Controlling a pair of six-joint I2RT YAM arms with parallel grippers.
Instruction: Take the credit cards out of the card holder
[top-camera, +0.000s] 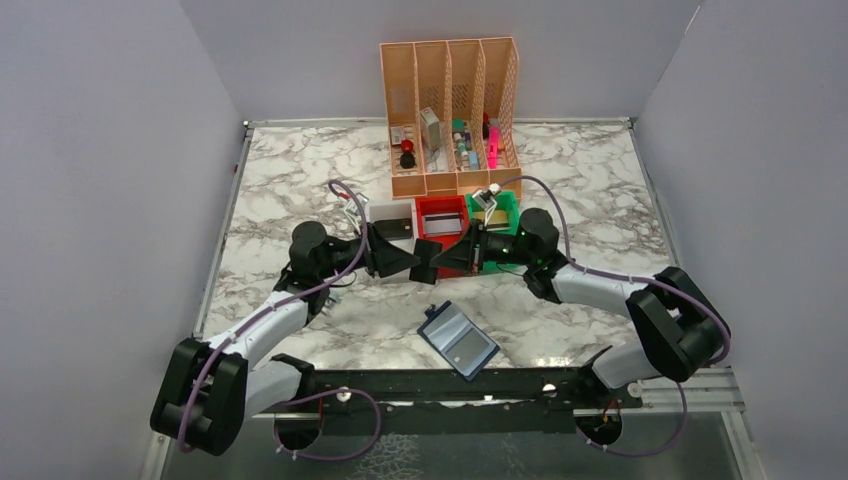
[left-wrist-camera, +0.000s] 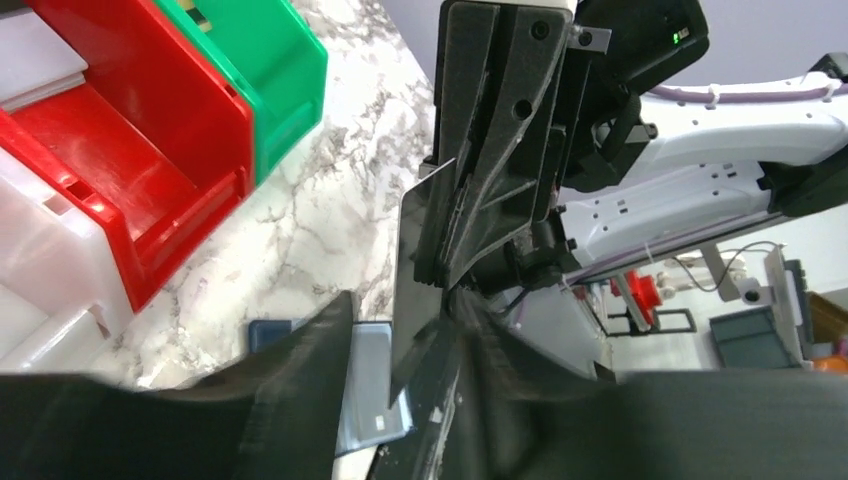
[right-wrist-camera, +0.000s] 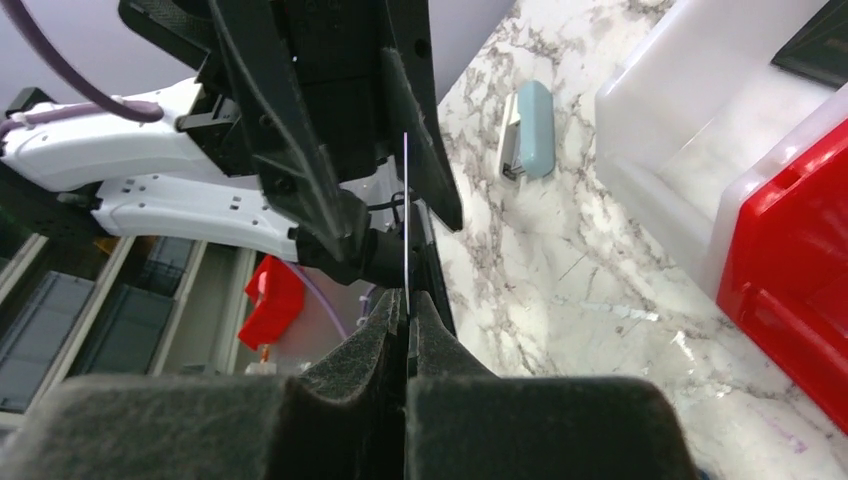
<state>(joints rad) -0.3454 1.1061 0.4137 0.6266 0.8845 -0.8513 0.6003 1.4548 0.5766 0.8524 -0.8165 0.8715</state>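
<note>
A black credit card (left-wrist-camera: 420, 270) hangs in mid-air between the two grippers, above the table in front of the bins. My right gripper (right-wrist-camera: 407, 305) is shut on it; in its own view the card (right-wrist-camera: 406, 220) shows edge-on as a thin line running up from the fingertips. My left gripper (left-wrist-camera: 420, 350) is open around the card's other end, with a clear gap on one side. From above, the left gripper (top-camera: 400, 258) and right gripper (top-camera: 455, 255) meet tip to tip. The navy card holder (top-camera: 458, 340) lies open on the table near the front, also visible as a card holder (left-wrist-camera: 370, 385) below the left fingers.
A white bin (top-camera: 392, 222), a red bin (top-camera: 440, 215) and a green bin (top-camera: 500, 210) stand in a row just behind the grippers. The orange file rack (top-camera: 450, 110) rises behind them. A small light-blue object (right-wrist-camera: 530, 128) lies on the marble left of the white bin.
</note>
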